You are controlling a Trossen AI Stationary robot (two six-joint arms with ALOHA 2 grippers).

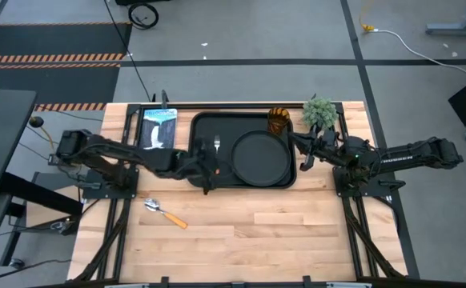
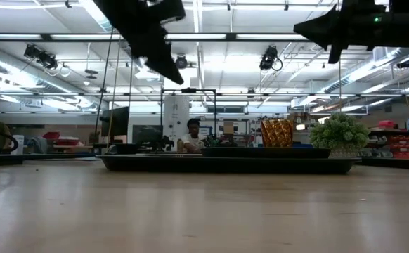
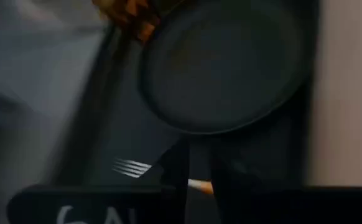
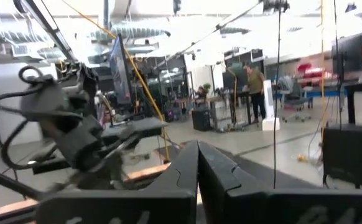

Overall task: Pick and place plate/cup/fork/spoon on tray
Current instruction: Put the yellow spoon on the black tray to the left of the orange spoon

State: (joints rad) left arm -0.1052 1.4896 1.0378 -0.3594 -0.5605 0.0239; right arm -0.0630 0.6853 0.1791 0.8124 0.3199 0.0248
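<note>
The black tray (image 1: 203, 128) lies at the table's far middle. On it sit the round black plate (image 1: 259, 158), the amber cup (image 1: 278, 122) upright in the far right corner, and the fork (image 1: 216, 146) left of the plate. The fork's tines (image 3: 131, 167) point to the far edge. My left gripper (image 1: 209, 170) hangs over the fork's orange handle (image 3: 199, 185), which shows through the small gap between its fingers; it is slightly open and raised above the tray. The spoon (image 1: 165, 212) lies on the bare table, near left of the tray. My right gripper (image 1: 303, 154) is shut and empty, raised by the tray's right edge.
A small green plant (image 1: 319, 112) stands off the tray's far right corner. A flat blue-and-white packet (image 1: 158, 128) lies left of the tray. The near half of the wooden table (image 1: 281, 232) holds only the spoon.
</note>
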